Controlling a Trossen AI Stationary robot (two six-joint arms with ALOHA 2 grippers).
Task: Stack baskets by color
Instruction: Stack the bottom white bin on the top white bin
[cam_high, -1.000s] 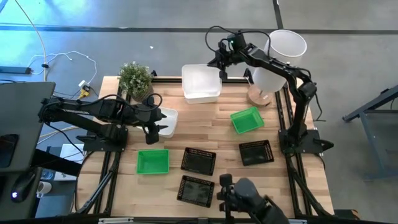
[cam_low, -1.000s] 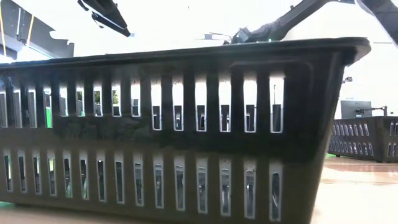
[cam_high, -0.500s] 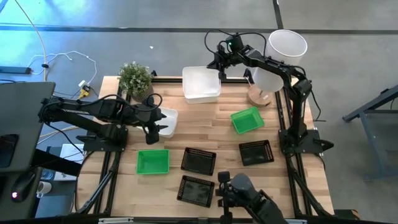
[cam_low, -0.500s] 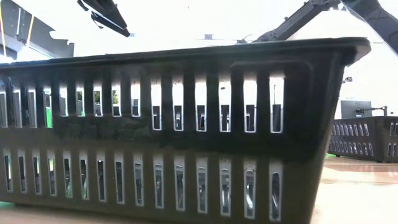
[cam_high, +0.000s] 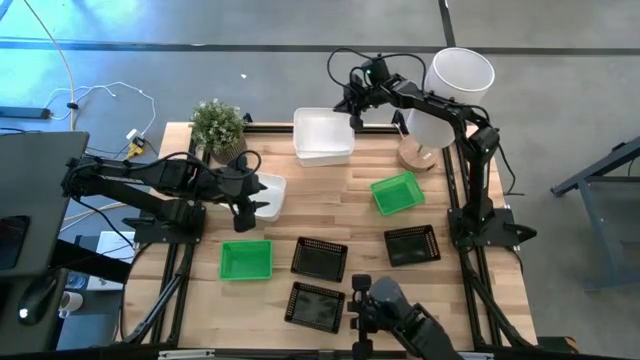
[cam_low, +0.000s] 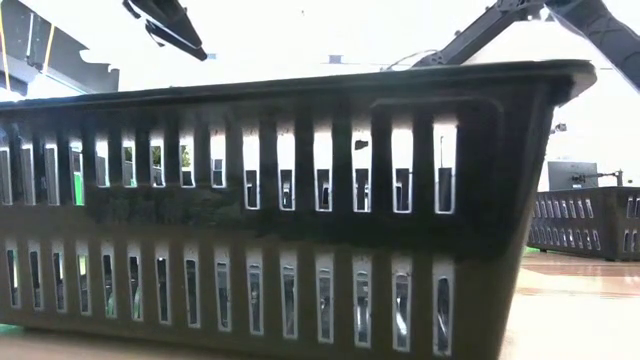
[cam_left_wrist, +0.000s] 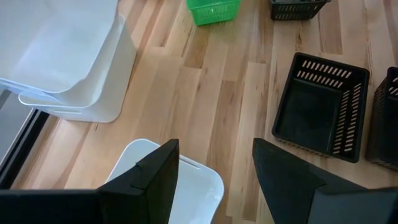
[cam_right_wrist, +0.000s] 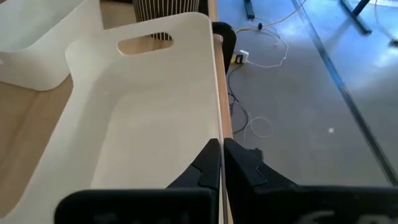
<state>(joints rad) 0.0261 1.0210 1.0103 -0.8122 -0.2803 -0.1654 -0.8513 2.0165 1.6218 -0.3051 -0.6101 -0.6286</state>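
Two white baskets sit nested at the table's far middle. My right gripper (cam_high: 352, 108) is shut on the upper one (cam_high: 322, 130), whose bottom is down inside the lower one (cam_high: 326, 158). My left gripper (cam_left_wrist: 214, 168) hangs open above a third white basket (cam_high: 270, 194) at the left and touches nothing. Two green baskets (cam_high: 245, 259) (cam_high: 397, 192) and three black ones (cam_high: 319, 258) (cam_high: 412, 245) (cam_high: 315, 305) lie flat on the wood. The nearest black basket (cam_low: 300, 200) fills the low view. My right gripper holds the upper white basket by the rim of its far long wall (cam_right_wrist: 217, 118), near the right-hand corner. The thin wall is pinched with one finger inside and one outside. The fingers (cam_right_wrist: 208, 165) come slanting down from the table's right, along the rim. The basket's lower part sits in the basket beneath.
A small potted plant (cam_high: 218, 125) stands at the far left corner. A tall white cylinder (cam_high: 452, 85) on a wooden stand (cam_high: 415, 155) stands at the far right. A dark jointed arm reaches in over the near edge. Bare wood lies in the table's middle (cam_high: 330, 205).
My right gripper has sunk a little with the upper white basket, staying shut on its rim. The basket now sits lower in the white basket beneath it.
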